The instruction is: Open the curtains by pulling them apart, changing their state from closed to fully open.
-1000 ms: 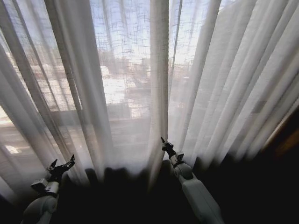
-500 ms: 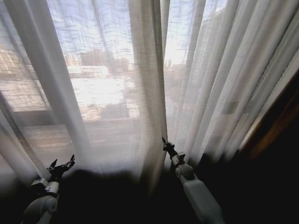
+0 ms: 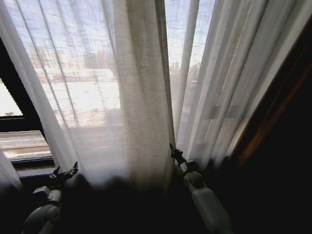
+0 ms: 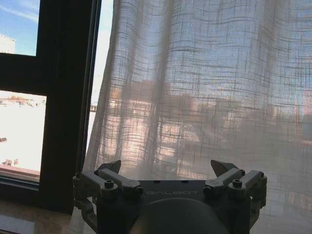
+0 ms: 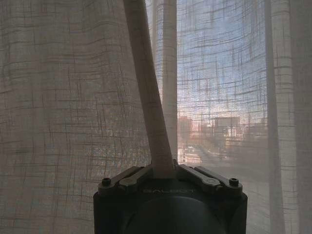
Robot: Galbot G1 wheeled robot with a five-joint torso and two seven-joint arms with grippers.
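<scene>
The right gripper (image 3: 171,147) is pinched shut on a narrow fold of the curtains (image 3: 141,97) (the fold rises toward 12 o'clock from its jaws in the right wrist view); the sheer panels hang across the window from about 10 to 2 o'clock; the left gripper (image 3: 66,171), at 7 o'clock, holds nothing, fingers spread, seemingly just short of the fabric; a black window frame (image 3: 19,105) shows at 9 o'clock.
</scene>
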